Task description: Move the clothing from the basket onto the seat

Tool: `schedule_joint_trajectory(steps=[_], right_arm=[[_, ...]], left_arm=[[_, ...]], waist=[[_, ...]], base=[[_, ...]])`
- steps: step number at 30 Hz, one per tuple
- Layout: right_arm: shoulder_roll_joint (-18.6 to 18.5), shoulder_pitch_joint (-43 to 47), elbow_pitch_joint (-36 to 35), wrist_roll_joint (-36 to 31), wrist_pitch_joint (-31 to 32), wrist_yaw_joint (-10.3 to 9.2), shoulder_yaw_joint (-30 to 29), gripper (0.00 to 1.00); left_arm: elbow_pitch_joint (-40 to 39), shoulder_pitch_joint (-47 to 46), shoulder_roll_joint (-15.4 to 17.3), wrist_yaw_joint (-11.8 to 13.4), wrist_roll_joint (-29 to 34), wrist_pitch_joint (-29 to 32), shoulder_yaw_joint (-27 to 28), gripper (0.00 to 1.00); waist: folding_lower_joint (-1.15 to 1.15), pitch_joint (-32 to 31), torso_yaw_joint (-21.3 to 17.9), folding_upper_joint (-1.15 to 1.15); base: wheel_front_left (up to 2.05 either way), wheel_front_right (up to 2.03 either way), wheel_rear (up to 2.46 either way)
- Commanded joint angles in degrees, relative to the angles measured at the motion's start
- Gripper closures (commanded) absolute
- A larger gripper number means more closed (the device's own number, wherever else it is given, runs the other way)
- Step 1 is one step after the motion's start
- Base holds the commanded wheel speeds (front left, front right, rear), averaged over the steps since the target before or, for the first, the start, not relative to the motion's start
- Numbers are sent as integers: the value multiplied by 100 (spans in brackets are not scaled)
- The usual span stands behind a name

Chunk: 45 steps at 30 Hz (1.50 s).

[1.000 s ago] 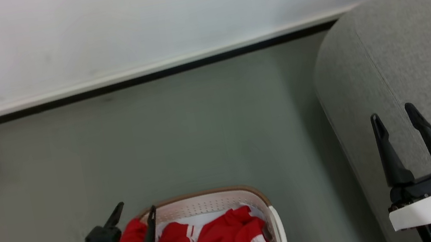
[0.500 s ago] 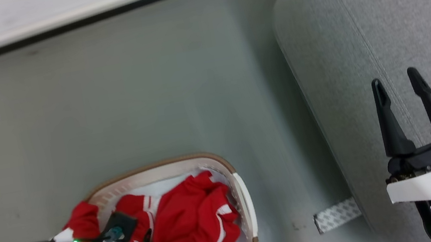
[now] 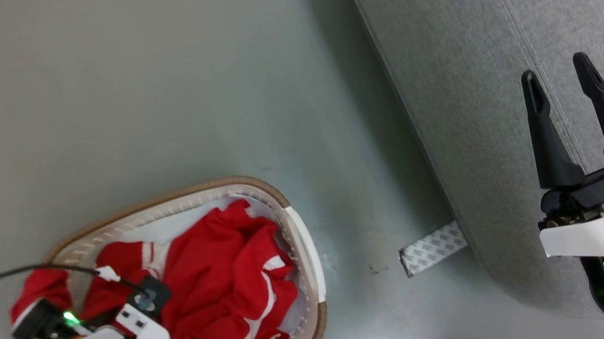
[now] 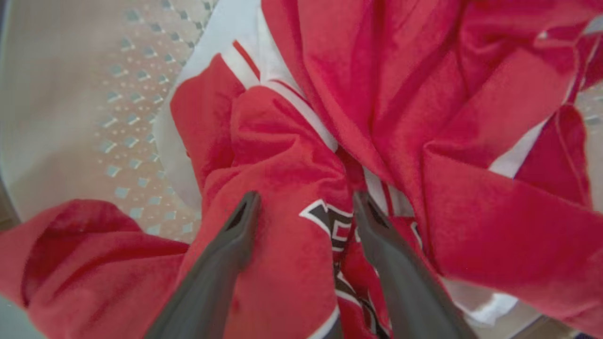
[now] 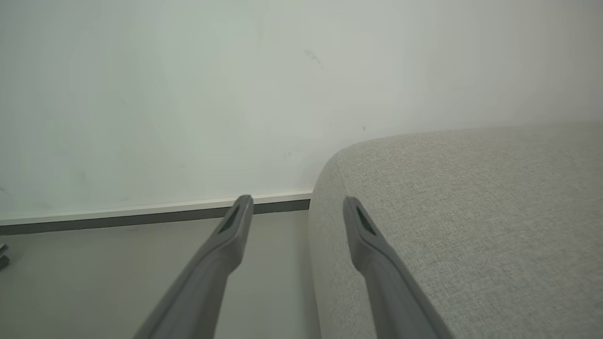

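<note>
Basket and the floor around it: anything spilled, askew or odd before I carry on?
Two things. Part of the red clothing hangs out over the left rim of the basket rather than lying inside. A pale patterned strip lies loose on the floor by the base of the sofa. Nothing looks damaged.
</note>
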Motion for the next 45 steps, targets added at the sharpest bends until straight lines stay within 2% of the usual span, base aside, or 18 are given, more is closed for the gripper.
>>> schedule_joint_trajectory(steps=[1, 11, 12, 13, 14, 25, 32, 39, 45], right_arm=[[-12, -83, -28, 76, 4, -10, -25, 0], [-10, -219, -69, 293, 4, -10, 5, 0], [-9, -225, -78, 307, 4, -10, 10, 0], [-10, -231, -87, 322, 4, -10, 6, 0], [-10, -232, -93, 330, 4, -10, 1, 0], [-11, -202, -40, 279, 5, -10, -22, 0], [-13, -26, 96, 10, 5, -10, -113, 0], [-15, 180, 299, -304, 5, -10, -115, 0], [-18, 434, 507, -444, 5, -10, -91, 0]], left_arm=[[153, -129, 77, 13, -42, 165, -133, 0], [541, -493, 281, 12, -359, 644, -1432, 0], [566, -518, 292, 12, -391, 724, -1559, 51], [577, -529, 296, 12, -459, 784, -1683, 64], [571, -554, 304, 12, -536, 811, -1784, 100], [431, -672, 303, 12, -1224, 599, -2204, 100], [503, -460, -112, 67, -1689, -24, -1939, 100], [554, -149, -561, 193, -2192, -911, -1517, 100], [529, 118, -771, 191, -2566, -1557, -1211, 100]], waist=[[-1, 230, -167, 0], [-1, 654, -410, 0], [-1, 678, -420, 0], [-1, 705, -427, 0], [-1, 720, -428, 0], [-1, 524, -334, 0], [-1, -236, -31, 0], [-1, -1308, 519, 0], [-1, -2100, 998, 0]], base=[[0, 0, 0], [0, 0, 0], [0, 0, 0], [0, 0, 0], [0, 0, 0], [0, 0, 0], [0, 0, 0], [0, 0, 0], [0, 0, 0]])
